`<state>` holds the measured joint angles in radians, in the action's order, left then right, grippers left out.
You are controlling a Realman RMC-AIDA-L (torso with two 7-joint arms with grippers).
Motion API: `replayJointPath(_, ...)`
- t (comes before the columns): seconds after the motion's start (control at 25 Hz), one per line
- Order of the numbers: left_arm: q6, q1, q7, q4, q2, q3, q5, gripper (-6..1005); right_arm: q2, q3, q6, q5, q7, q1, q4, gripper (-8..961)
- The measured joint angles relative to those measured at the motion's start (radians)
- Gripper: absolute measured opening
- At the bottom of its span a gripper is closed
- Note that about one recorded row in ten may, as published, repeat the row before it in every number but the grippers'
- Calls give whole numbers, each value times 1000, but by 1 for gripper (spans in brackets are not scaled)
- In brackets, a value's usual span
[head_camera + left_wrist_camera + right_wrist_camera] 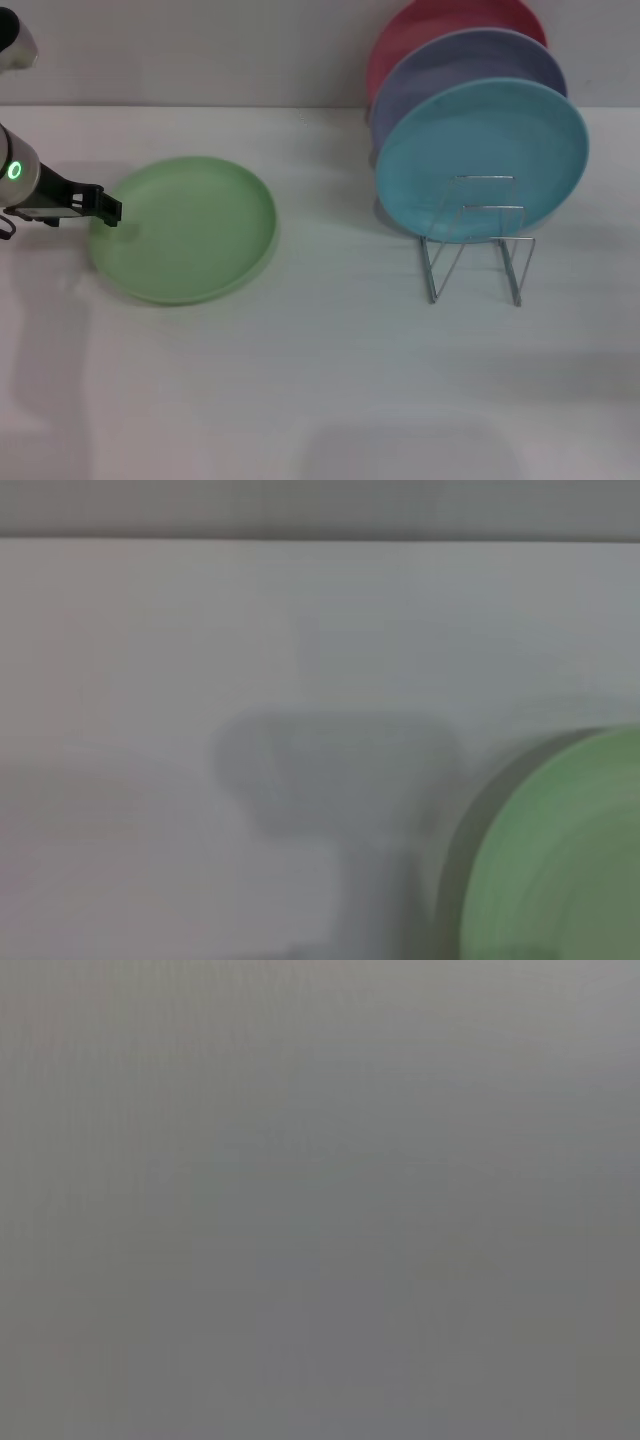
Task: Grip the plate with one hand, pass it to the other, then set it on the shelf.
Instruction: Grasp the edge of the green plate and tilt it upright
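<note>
From my head camera I see a white table (320, 380) with a round, shallow, light green plate (185, 228) lying flat on it, on the left side of the work area. My left gripper (108, 211) reaches in from the left edge, its dark fingers right at the plate's left rim; I cannot tell from here whether the fingers are spread or closed, or whether they have actually taken hold of the rim. The arm behind it shows a small green indicator light (14, 170). On the right side of the table, well apart from the green plate, stands the thin silver wire rack (478, 240), its bent-wire loops upright. Three plates stand on edge in its rear slots, one behind another: a turquoise-blue plate (482, 158) in front, a lavender plate (470, 65) behind it, and a pink plate (440, 25) at the back (only its upper edge shows). The front loops of the rack hold nothing. My left wrist camera shows bare white table and a curved portion of the green plate (560, 860) at one corner, with a soft grey shadow (330, 770) on the table beside it. My right wrist camera shows only a plain grey field, and the right gripper appears in no view.
</note>
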<state>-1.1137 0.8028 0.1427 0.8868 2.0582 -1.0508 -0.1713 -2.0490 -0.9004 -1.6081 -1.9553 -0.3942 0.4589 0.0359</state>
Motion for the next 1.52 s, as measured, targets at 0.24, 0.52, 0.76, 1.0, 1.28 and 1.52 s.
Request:
replayJointPath(0.24,27,22,3,-64,-3,33,1,749,-2,0,-1,0,0,-1,-1,683)
replayJointPath(0.52,49,27,4,-94,-9,39,-3,750,-2,0,-1,-1,0,0,-1,683)
replayJointPath(0.76,75,42,52,-142,-6,94,-5,740,1,0,-2,-1,0,0,-2,682)
replayJointPath(1.0,81,49,79,-161,-6,124,-5,734,3,0,-3,-1,0,0,-3,683)
replayJointPath(1.28,83,53,80,-162,-6,117,1,699,3,0,-3,0,0,0,-5,684)
replayJointPath(1.52,84,58,80,-174,-7,117,3,607,3,0,-3,0,0,1,-6,684)
